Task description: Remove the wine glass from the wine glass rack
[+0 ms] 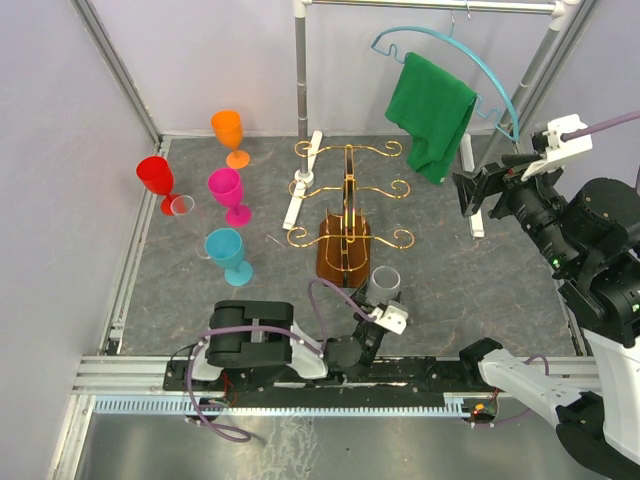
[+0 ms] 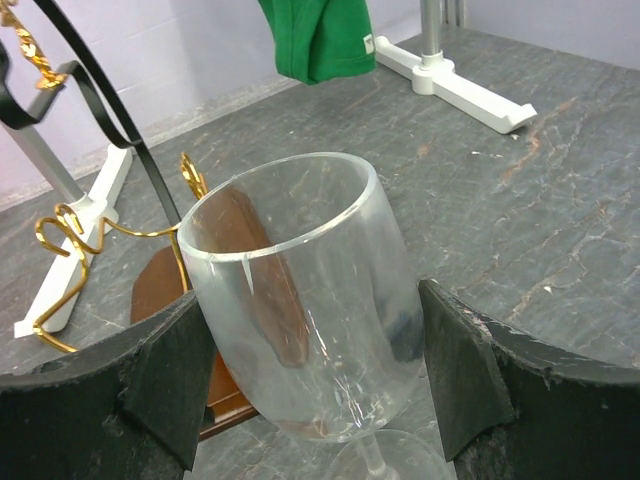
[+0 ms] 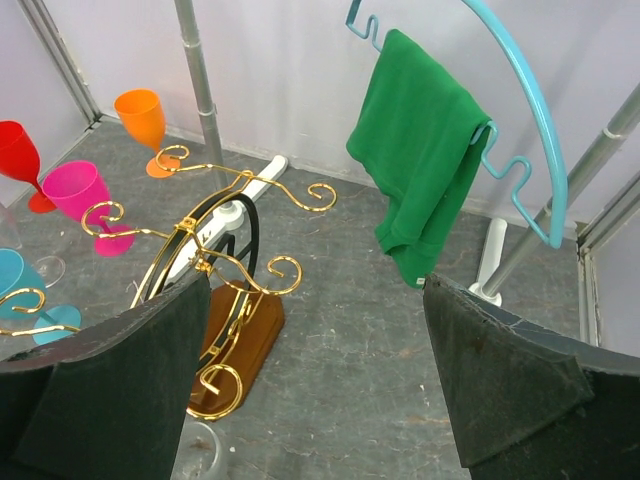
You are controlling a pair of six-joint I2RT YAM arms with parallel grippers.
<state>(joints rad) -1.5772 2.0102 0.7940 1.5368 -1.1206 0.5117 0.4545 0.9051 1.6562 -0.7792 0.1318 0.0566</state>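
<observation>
The clear wine glass (image 1: pixel 385 283) stands upright off the wine glass rack (image 1: pixel 345 215), just right of the rack's brown wooden base. My left gripper (image 1: pixel 386 300) is shut on its bowl. In the left wrist view both black pads press the sides of the wine glass (image 2: pixel 300 300), its foot shows below, and the rack's base (image 2: pixel 160 290) lies behind it. The rack's gold wire arms (image 3: pixel 215 270) carry no glass. My right gripper (image 1: pixel 472 195) hangs open, raised at the right, and the right wrist view shows nothing between its wide-apart fingers (image 3: pixel 120 390).
Orange (image 1: pixel 228 135), red (image 1: pixel 157 180), pink (image 1: pixel 227 190) and blue (image 1: pixel 227 252) goblets stand at the left, with a small clear glass (image 1: pixel 182 206). A grey rail (image 1: pixel 300 70) on white feet holds a teal hanger with a green cloth (image 1: pixel 430 110). Walls close the left and back.
</observation>
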